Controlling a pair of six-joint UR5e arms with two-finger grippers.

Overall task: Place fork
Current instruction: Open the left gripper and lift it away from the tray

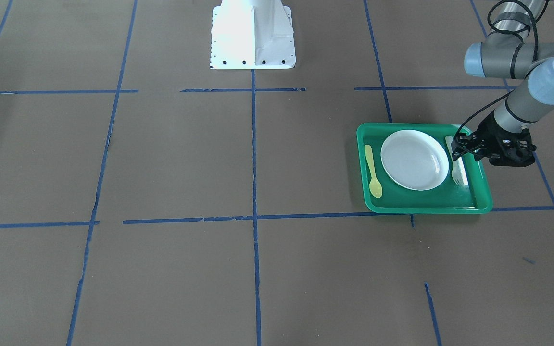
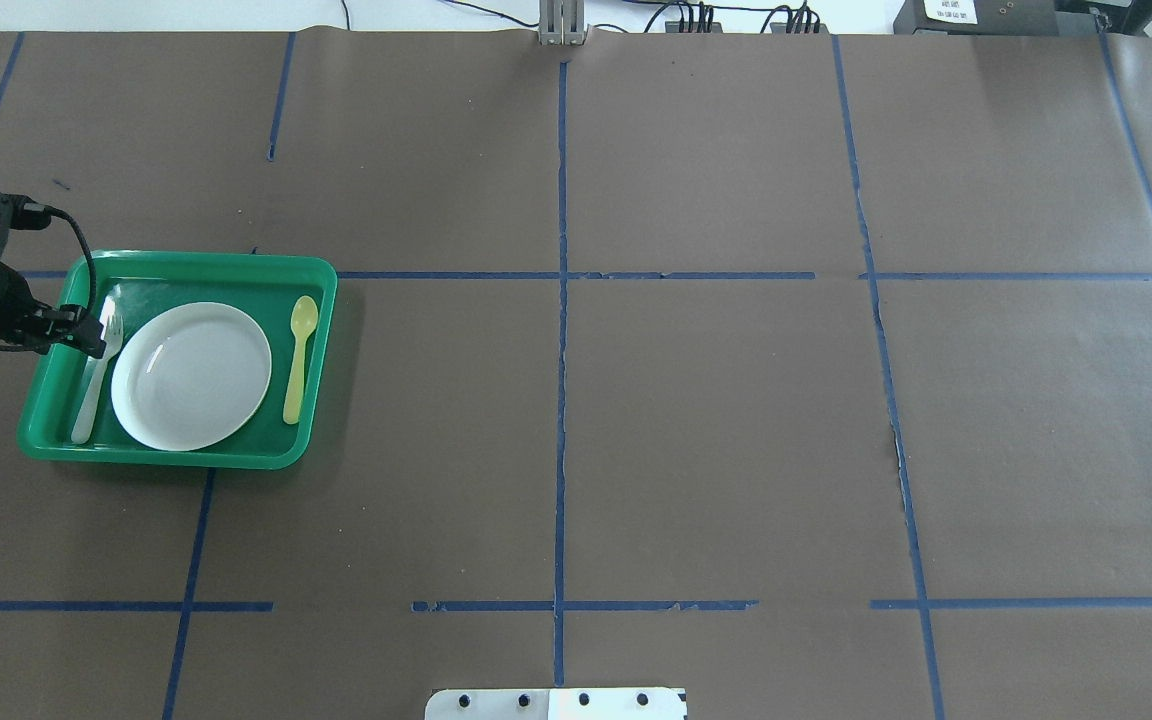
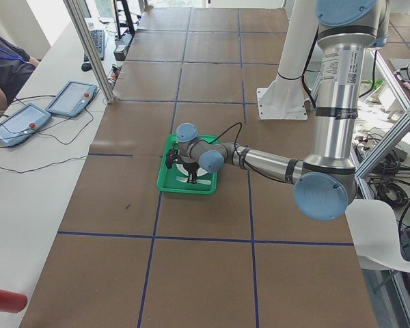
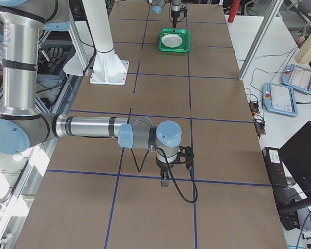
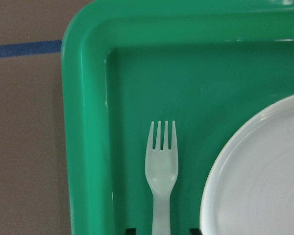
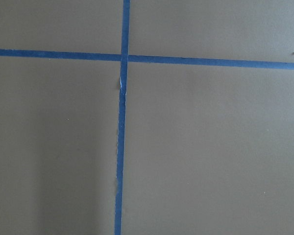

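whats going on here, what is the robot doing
The left gripper sits low over the fork, open and straddling its handle. The fork lies flat in the green tray beside the white plate, with the yellow spoon on the plate's other side. The right arm hangs far from the tray.

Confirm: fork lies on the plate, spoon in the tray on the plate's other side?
No. The fork lies on the tray floor beside the plate, not on it; the left wrist view shows this. The spoon is as you say.
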